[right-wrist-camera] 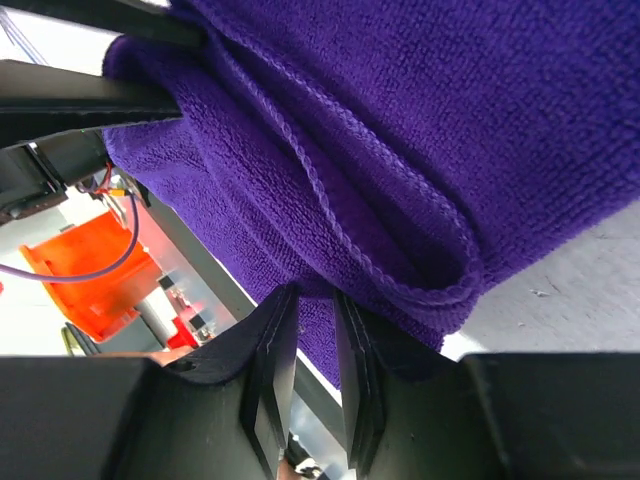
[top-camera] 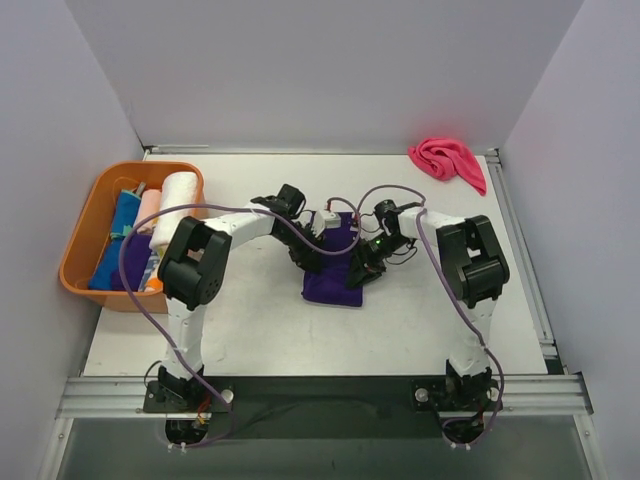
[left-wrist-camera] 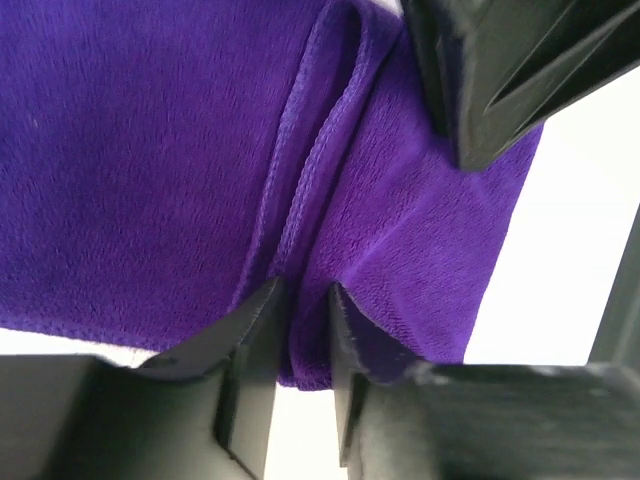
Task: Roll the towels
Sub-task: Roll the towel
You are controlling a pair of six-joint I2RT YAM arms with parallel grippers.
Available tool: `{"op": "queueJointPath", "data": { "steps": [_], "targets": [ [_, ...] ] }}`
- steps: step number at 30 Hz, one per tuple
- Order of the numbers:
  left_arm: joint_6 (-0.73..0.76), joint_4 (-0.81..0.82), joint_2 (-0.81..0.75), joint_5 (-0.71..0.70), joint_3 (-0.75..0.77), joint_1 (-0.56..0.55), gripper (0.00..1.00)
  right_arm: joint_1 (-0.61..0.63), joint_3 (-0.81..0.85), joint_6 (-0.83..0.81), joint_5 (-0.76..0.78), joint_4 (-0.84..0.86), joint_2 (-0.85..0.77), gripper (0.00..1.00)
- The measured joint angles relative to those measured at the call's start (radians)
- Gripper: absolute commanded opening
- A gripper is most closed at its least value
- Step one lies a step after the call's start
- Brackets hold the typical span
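Top external view shows the purple towel (top-camera: pixel 335 275) in the middle of the table (top-camera: pixel 250 330), both arms meeting over it, probably to start the roll. Left pincer (left-wrist-camera: pixel 305 290) and right pincer (right-wrist-camera: pixel 313 295) each straddle its folded hem, fingers nearly together; whether either clamps it I cannot tell. Bare table on the near side leaves room for rolling

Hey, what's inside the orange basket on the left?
A rolled white towel, a pale pink towel and a blue towel lie side by side, with a dark purple cloth at the near end. The left arm covers the basket at its near right corner.
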Motion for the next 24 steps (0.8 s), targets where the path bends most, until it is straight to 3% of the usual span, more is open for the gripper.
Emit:
{"op": "queueJointPath", "data": {
  "steps": [4, 9, 15, 18, 24],
  "targets": [
    [0.01, 0.031, -0.018, 0.007, -0.06, 0.019, 0.43, 0.0, 0.0, 0.018, 0.003, 0.007, 0.004, 0.23],
    [0.098, 0.016, -0.157, -0.039, -0.193, 0.088, 0.47, 0.0, 0.001, 0.021, 0.006, 0.009, 0.006, 0.23],
    [0.192, -0.011, -0.315, -0.13, -0.236, 0.137, 0.57, 0.008, 0.008, 0.018, 0.015, 0.001, 0.006, 0.24],
    [0.247, 0.019, -0.41, -0.204, -0.259, 0.055, 0.59, 0.017, 0.015, 0.014, 0.029, -0.004, 0.007, 0.24],
    [0.387, 0.118, -0.484, -0.354, -0.363, -0.249, 0.6, 0.022, 0.026, 0.013, 0.038, -0.015, 0.012, 0.24]
  ]
}}
